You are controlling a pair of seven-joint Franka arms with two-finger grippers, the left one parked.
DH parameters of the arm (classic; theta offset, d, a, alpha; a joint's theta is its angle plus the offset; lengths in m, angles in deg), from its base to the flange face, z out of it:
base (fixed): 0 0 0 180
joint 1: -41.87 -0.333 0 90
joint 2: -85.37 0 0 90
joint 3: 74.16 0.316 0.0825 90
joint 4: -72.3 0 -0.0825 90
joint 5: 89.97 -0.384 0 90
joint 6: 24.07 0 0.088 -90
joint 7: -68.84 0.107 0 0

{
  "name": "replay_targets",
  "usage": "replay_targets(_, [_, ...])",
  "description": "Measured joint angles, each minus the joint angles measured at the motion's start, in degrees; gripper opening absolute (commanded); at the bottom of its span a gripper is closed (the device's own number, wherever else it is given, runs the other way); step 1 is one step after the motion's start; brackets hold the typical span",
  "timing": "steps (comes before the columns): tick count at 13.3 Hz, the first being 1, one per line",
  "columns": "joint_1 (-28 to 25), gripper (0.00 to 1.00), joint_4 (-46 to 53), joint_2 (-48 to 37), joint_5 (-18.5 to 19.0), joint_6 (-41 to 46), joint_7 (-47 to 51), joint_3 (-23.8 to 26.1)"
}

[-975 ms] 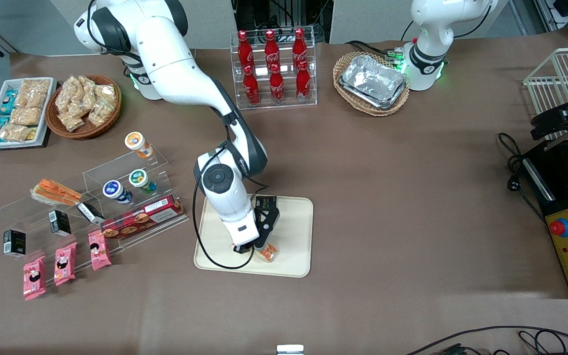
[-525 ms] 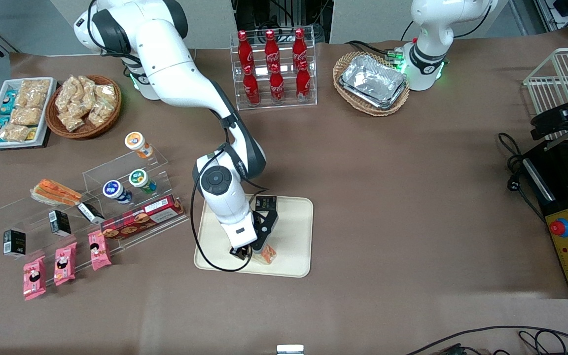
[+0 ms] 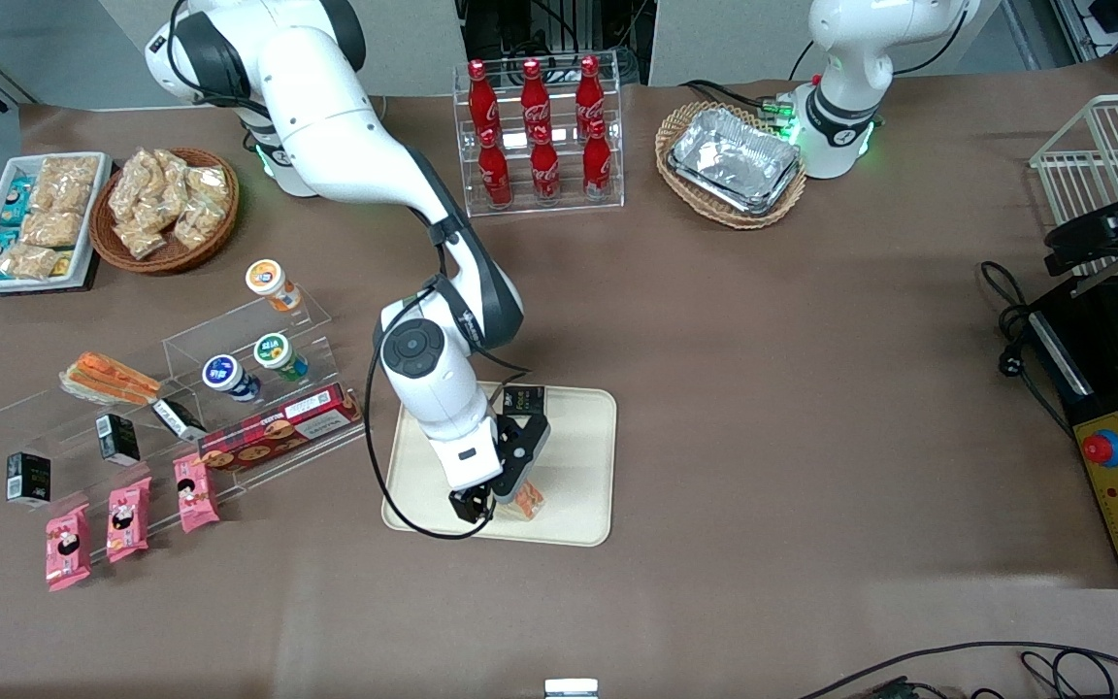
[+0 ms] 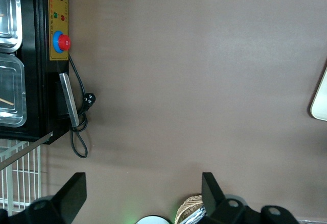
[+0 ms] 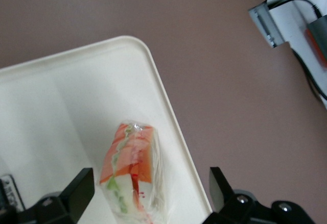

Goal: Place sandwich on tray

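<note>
The sandwich, a clear-wrapped wedge with orange-red and green filling, lies on the cream-beige tray near the tray's edge closest to the front camera. My right gripper hangs just above it, open. In the right wrist view the sandwich rests on the tray between the two black fingers, with a gap on each side. A corner of the tray shows in the left wrist view.
A small black packet lies on the tray, farther from the camera. A clear acrylic shelf toward the working arm's end holds cups, snack boxes and another wedge sandwich. A cola bottle rack and a foil-tray basket stand farther back.
The arm's wrist has shifted a little toward the working arm's end of the table. The sandwich has stayed in the same place on the tray.
</note>
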Motion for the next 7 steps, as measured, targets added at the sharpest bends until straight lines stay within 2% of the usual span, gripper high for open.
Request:
replay_targets(4, [1.4, 1.00, 0.4, -4.4, -0.8, 4.6, 0.1, -0.1])
replay_targets(7, [4.6, 1.00, 0.6, -9.2, -1.7, 11.6, 0.1, -0.3])
